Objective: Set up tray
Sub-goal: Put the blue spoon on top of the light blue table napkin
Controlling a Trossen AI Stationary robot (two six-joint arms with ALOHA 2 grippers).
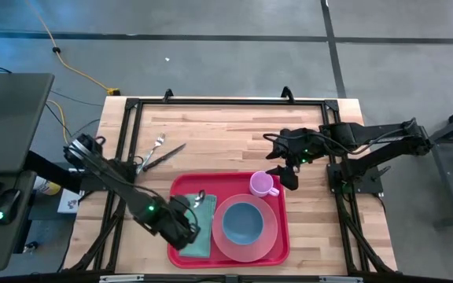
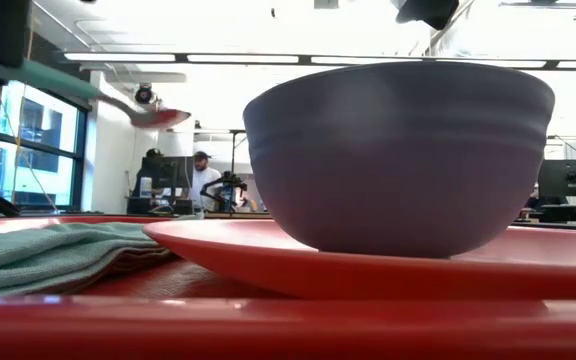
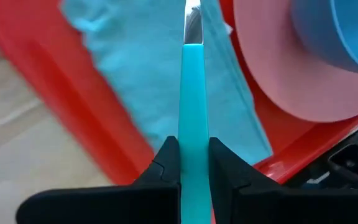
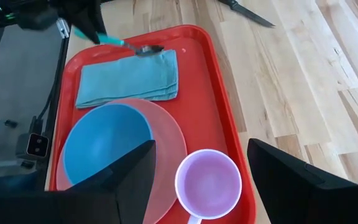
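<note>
Your left gripper (image 3: 190,163) has its jaws clamped on the spoon (image 4: 129,46) above the napkin (image 1: 197,228) on the tray (image 1: 182,186), near-centre of the surface. Release high and it bounces off. The right gripper (image 4: 201,163), jaws apart, hovers over the cup (image 1: 262,185).

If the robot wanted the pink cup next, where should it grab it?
Probably by the rim, coming straight down. The cup stands upright and open-topped on the tray, close beside the plate, so a sideways approach is crowded. The right end effector hovers open above it.
</note>
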